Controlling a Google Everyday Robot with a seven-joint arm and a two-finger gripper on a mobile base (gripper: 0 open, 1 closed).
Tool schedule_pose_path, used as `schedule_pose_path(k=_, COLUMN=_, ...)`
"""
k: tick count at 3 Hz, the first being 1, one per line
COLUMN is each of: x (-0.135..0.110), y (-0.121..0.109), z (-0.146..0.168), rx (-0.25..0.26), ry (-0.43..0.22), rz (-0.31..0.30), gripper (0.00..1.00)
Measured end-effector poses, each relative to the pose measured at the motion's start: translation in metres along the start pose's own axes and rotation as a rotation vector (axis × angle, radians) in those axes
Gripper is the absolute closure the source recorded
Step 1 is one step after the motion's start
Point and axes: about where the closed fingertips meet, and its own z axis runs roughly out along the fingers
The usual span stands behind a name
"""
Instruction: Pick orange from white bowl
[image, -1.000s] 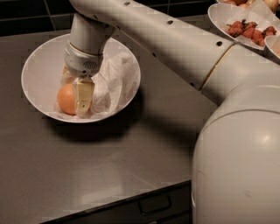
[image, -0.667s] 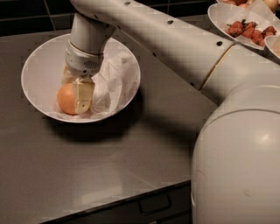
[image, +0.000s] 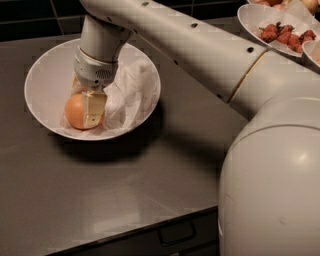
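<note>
Gripper: your gripper (image: 84, 107) is down inside the white bowl (image: 40, 80), in its left half, hanging at a tilt from the wrist above it.
Fingers: the fingers (image: 94, 106) look clamped on the orange (image: 74, 112); one pale finger lies across the fruit's right side and the other shows only as a sliver at its upper left.
Orange: it sits low in the bowl, on the near-left part of the floor, touching the crumpled white paper (image: 131, 92) that fills the bowl's right side.
White bowl: it stands on the dark bench (image: 100, 190), toward the far left, and casts a shadow to its near right.
Arm: the pale arm (image: 190, 45) runs from the gripper's wrist across the top of the view to the robot's body (image: 275, 190), which fills the right foreground.
Change over the last second: the fingers have closed in on the orange. The gripper, the orange and the bowl all sit where they were, and the fruit has not left the bowl's floor.
Elsewhere: a smaller white dish (image: 250, 17) with red strawberries (image: 282, 35) stands at the far right corner, well apart from the bowl; a drawer handle (image: 176, 233) shows under the bench's near edge.
</note>
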Motion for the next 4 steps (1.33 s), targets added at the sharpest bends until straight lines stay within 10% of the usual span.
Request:
schedule_pose_path(k=1, x=-0.001, y=0.003, z=-0.004, rx=0.028, ry=-0.022, rz=-0.003, gripper=0.97)
schedule_pose_path(k=4, x=-0.017, y=0.029, z=-0.058, rx=0.188, ry=-0.026, rz=-0.018, gripper=1.00)
